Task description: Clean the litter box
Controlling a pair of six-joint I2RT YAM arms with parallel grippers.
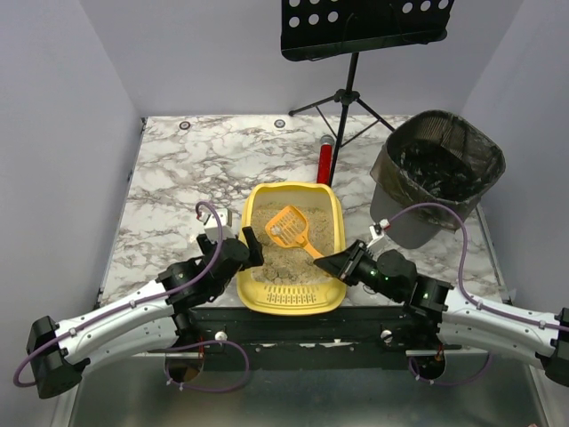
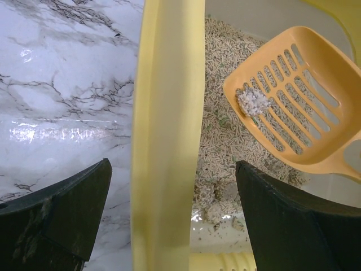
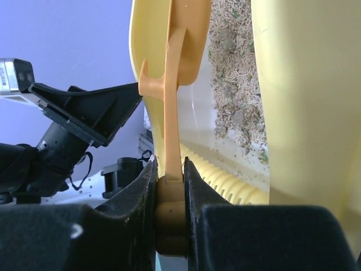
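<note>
The litter box [image 1: 289, 305], a yellow rectangular plastic tray of beige granular litter, sat on the marbled worktop [image 1: 178, 196] between your arms. You had the right pincer [image 1: 324, 263] shut on the handle of the orange slotted plastic scoop [image 1: 286, 225], a pale clump [image 2: 252, 102] on its slats, and the left pincer [image 1: 252, 247] wide open astride the box's left wall, holding nothing. Scooping looked under way; next, I judged, you needed to carry the scoop level to the black mesh bin [image 1: 440, 165].
</note>
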